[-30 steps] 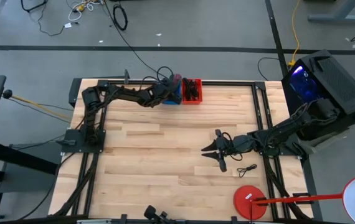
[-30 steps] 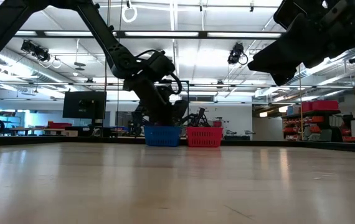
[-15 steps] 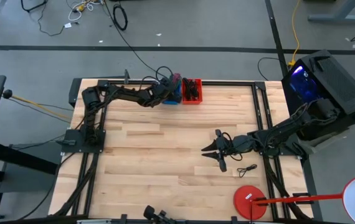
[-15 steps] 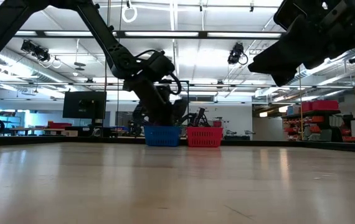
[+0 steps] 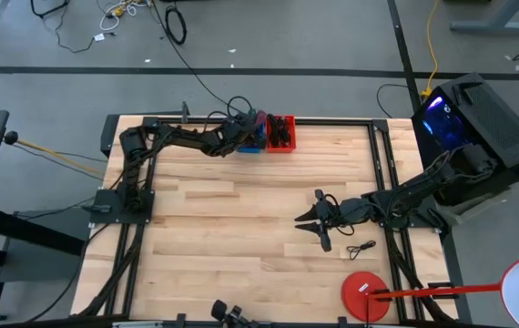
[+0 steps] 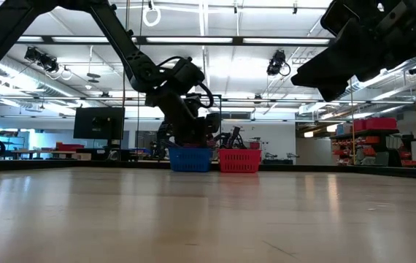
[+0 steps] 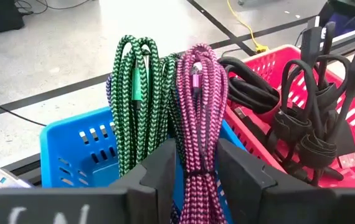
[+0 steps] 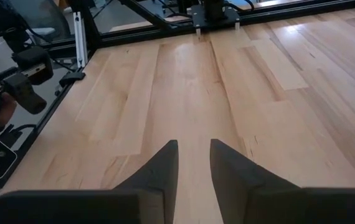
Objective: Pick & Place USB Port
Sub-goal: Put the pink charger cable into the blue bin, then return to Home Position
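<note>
On the wooden table [image 5: 214, 228], seen from above, the two arms stand well apart. The left arm reaches to the far edge, where a blue basket [image 5: 250, 144] and a red basket [image 5: 280, 133] sit touching side by side. The right arm waits low over the right half of the boards, its right gripper [image 5: 315, 221] with fingers spread and nothing between them; a small black cable [image 5: 361, 248] lies loose on the table just near of it.

The baskets look like sorted storage: the red one holds coiled black cables [image 7: 302, 124], while the blue one [image 7: 78, 149] holds braided ones standing upright in long loops, which leaves their tops free to be gripped.

The left gripper [image 7: 196, 163] hangs right above the blue basket, and the wrist view shows its two fingers [image 7: 162, 163] opening around the pink braided USB cable [image 7: 197, 93], one on each side of the bundle's lower part. The green braided cable [image 7: 132, 87] stands just beside it, touching the pink coil but outside the fingers. The fingers are not closed for drawing the pink cable straight up out of the basket.
</note>
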Action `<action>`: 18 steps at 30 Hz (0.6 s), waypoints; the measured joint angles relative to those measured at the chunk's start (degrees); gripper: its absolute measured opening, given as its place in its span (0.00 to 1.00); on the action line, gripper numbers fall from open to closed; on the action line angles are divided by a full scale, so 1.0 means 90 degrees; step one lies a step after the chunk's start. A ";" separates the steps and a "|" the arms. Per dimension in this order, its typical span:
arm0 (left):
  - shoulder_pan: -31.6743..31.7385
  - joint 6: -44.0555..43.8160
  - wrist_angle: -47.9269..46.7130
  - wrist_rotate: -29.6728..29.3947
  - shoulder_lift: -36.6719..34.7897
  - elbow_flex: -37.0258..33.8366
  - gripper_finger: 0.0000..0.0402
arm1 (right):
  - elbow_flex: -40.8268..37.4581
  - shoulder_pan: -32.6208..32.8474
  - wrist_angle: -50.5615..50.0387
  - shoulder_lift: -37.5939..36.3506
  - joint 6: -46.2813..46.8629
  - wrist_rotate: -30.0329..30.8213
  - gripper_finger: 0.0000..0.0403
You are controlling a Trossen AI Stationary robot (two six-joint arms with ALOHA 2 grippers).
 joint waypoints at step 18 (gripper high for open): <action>-0.0005 -0.0074 0.1331 0.0431 -0.0002 0.0000 0.32 | 0.0000 0.0001 -0.0147 0.0000 -0.0041 -0.0002 0.24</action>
